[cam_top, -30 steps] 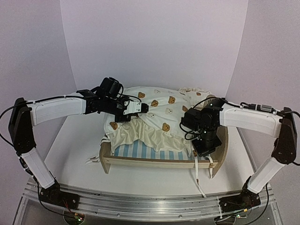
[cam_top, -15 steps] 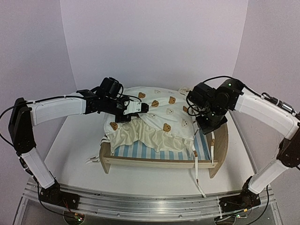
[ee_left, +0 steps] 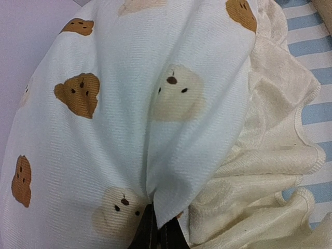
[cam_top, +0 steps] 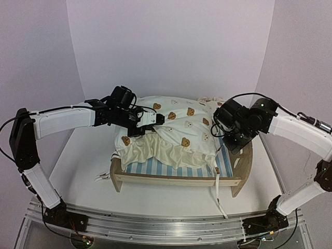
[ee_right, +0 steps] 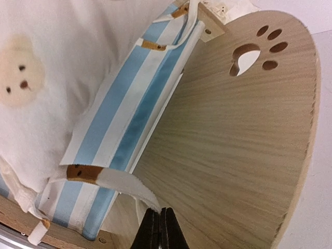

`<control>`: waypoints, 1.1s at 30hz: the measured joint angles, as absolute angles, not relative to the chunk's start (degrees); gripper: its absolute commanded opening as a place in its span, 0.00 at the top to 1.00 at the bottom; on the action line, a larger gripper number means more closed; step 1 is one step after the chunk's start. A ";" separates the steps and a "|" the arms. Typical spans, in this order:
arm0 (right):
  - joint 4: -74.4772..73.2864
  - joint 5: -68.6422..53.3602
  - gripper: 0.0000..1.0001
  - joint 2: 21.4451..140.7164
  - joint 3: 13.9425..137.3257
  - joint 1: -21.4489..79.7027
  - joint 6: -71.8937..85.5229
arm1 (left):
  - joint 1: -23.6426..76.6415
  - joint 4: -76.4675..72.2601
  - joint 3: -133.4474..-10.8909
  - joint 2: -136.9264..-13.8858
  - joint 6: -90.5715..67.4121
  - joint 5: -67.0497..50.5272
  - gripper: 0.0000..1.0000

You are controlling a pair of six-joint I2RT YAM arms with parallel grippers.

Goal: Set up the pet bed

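Left gripper [cam_top: 158,119] clamped on a fold of the cream bear-print cushion [cam_top: 179,127], which lies bunched and rumpled over the pet bed [cam_top: 171,180] at mid-table [cam_top: 78,161]. The striped base [cam_top: 155,167] is exposed along the near side. Cushion judged light, soft and limp: it will drape and drag rather than slide flat, so best pinched at an edge or corner. Frame judged stiff, light wood, apt to shift if tugged. Right gripper [ee_right: 160,228] pinched shut on a thin white strap, by the inner face of the headboard [ee_right: 233,129]. No brand, label or writing legible
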State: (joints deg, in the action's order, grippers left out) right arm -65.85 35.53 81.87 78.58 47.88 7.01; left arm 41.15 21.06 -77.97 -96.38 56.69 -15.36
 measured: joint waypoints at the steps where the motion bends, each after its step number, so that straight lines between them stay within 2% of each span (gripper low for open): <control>1: -65.57 35.09 1.00 81.18 77.13 47.88 7.45 | 41.15 21.04 -77.97 -96.38 56.54 -15.45 1.00; 5: -64.98 32.52 0.98 79.76 72.77 47.88 11.35 | 41.22 21.20 -77.97 -96.38 55.54 -16.28 1.00; 6: -65.22 31.81 0.92 79.66 71.99 47.88 12.64 | 41.30 21.30 -77.97 -96.38 55.29 -16.48 1.00; 8: -65.78 30.04 0.74 79.70 70.91 47.88 15.67 | 41.61 21.67 -77.97 -96.38 54.67 -16.86 1.00; 10: -66.50 28.30 0.62 80.14 70.57 48.05 19.72 | 42.03 22.22 -77.99 -96.38 53.79 -17.54 1.00; 14: -69.52 26.07 0.50 81.07 71.26 48.32 26.31 | 43.11 23.83 -78.62 -96.40 51.95 -19.46 1.00; 25: -72.19 23.06 0.42 81.11 91.91 48.03 30.20 | 45.39 29.12 -84.99 -97.36 46.25 -24.95 1.00; 33: -71.88 23.55 0.42 81.25 95.53 48.03 31.58 | 49.59 31.49 -91.87 -99.23 42.12 -31.19 1.00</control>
State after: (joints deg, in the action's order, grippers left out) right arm -71.88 23.55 81.25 95.53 48.03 31.58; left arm 49.59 31.49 -91.87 -99.23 42.12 -31.19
